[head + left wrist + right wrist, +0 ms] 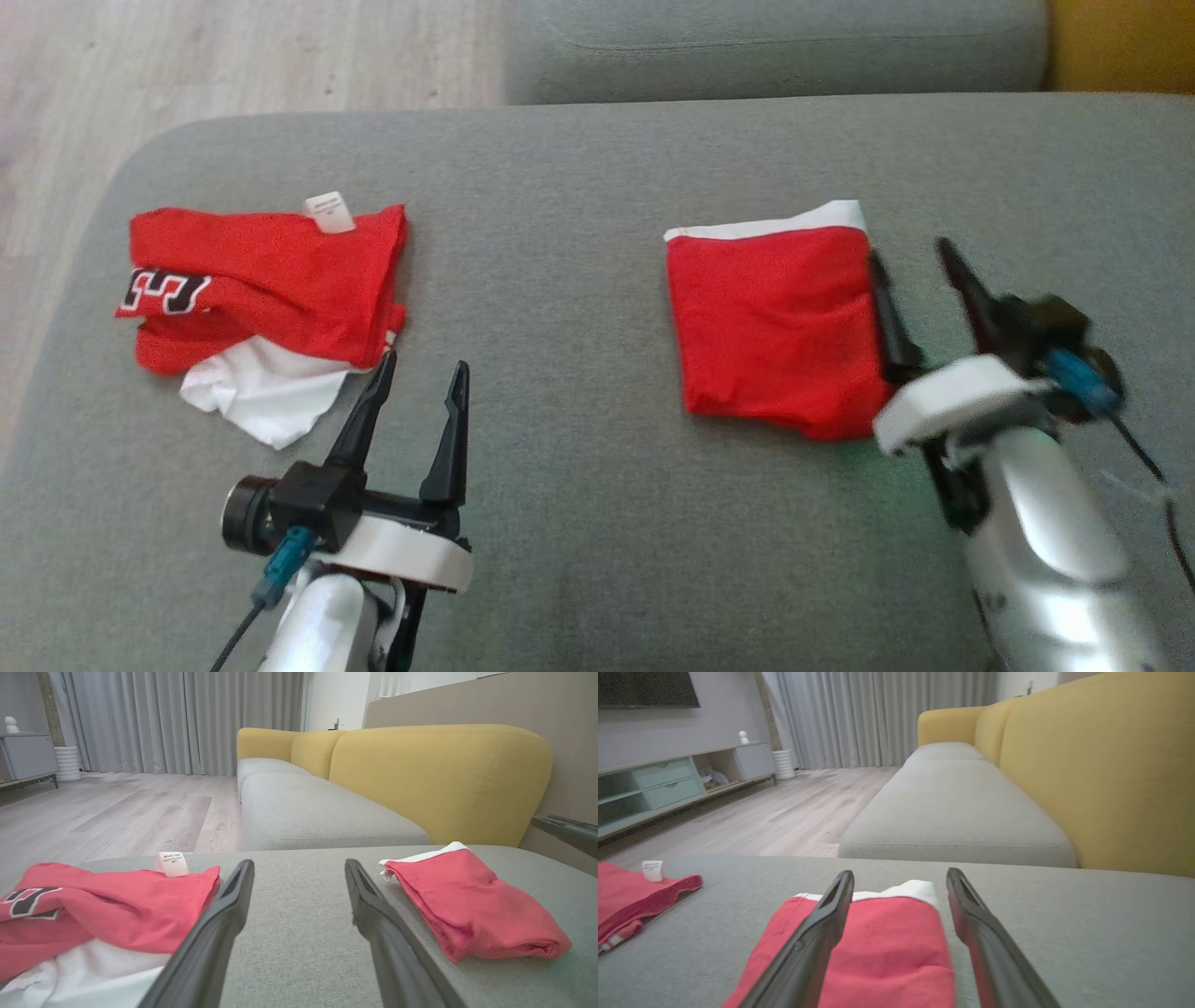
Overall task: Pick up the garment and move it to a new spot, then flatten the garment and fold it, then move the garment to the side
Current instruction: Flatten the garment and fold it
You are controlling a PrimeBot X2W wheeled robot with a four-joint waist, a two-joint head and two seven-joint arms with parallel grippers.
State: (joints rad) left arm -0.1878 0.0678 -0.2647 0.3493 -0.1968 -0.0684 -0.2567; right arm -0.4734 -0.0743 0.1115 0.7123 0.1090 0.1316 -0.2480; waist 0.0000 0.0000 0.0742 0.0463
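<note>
The garment (770, 327) is a red piece with a white band along its far edge, lying folded into a neat rectangle on the grey cushion right of centre. My right gripper (910, 252) is open at the garment's right edge, with its left finger running along that edge. In the right wrist view the garment (887, 942) lies flat under and between the spread fingers of my right gripper (900, 875), not pinched. My left gripper (423, 366) is open and empty near the front left. From the left wrist view the garment (472, 905) lies to the right of my left gripper (299, 865).
A second red and white garment (261, 289) with a label lies crumpled at the cushion's left, just beyond my left fingertips. Another grey seat cushion (775, 47) lies beyond. A yellow sofa back (439, 779) rises on the right, and wooden floor (187, 56) is past the left edge.
</note>
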